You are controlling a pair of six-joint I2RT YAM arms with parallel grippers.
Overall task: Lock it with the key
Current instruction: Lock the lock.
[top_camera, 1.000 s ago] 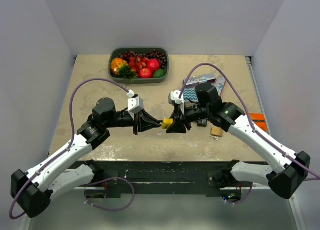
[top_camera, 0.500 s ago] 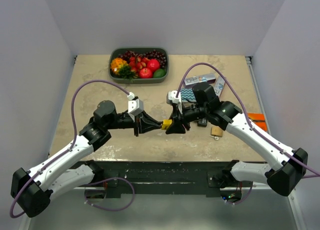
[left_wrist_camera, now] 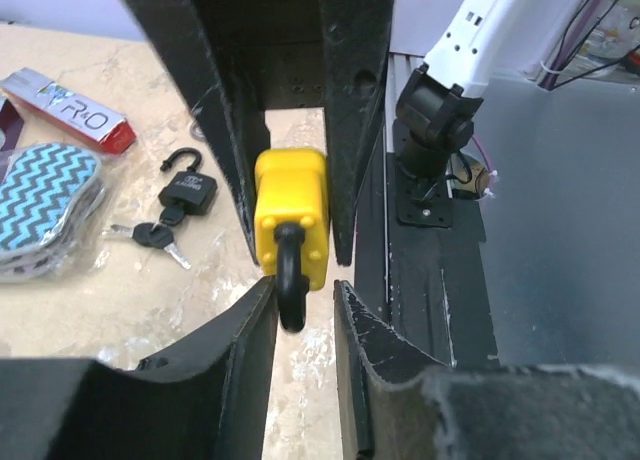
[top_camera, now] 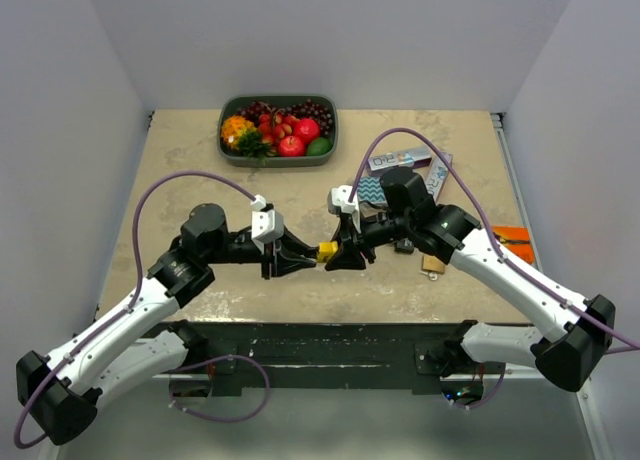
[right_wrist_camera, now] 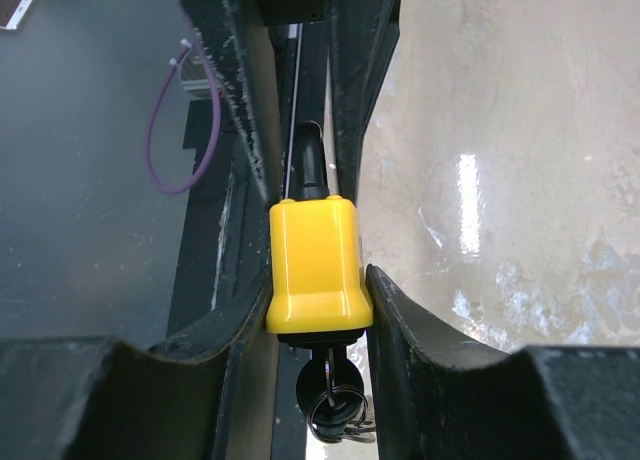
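A yellow padlock (top_camera: 326, 250) hangs in the air between my two grippers above the table's front middle. My right gripper (right_wrist_camera: 318, 280) is shut on the padlock's yellow body (right_wrist_camera: 318, 265). A black-headed key (right_wrist_camera: 330, 390) on a wire ring sits in the keyhole at the body's underside. My left gripper (left_wrist_camera: 305, 300) faces it from the left. Its fingers flank the black shackle (left_wrist_camera: 290, 290), which touches one finger and leaves a gap to the other. The yellow body (left_wrist_camera: 291, 215) shows beyond, between the right gripper's fingers.
A tray of fruit (top_camera: 278, 158) stands at the back. A small black padlock (left_wrist_camera: 187, 190) with loose keys (left_wrist_camera: 155, 238), a zigzag pouch (left_wrist_camera: 40, 205), packets (top_camera: 400, 160) and a brass padlock (top_camera: 433, 264) lie under and right of the right arm. An orange item (top_camera: 515, 242) lies at the right edge.
Both grippers have shifted slightly left and toward the front with the padlock between them. The left gripper's fingers now reach over the shackle.
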